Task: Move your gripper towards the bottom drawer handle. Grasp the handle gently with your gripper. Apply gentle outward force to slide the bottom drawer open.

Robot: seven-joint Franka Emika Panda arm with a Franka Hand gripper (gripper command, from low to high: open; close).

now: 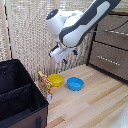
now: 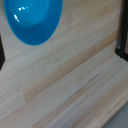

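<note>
The gripper (image 1: 64,53), wide open, hangs above a blue bowl (image 1: 75,83), well apart from the untouched bottom drawer handle (image 1: 108,60); drawer unopened

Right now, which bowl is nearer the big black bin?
The yellow bowl. It sits between the blue bowl and the black bin.

No legible text, perhaps blurred.

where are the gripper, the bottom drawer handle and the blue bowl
gripper (image 1: 61,55), exterior view, between its fingertips
bottom drawer handle (image 1: 108,59), exterior view, middle of the bar
blue bowl (image 1: 75,83), exterior view, inside of the bowl
</note>
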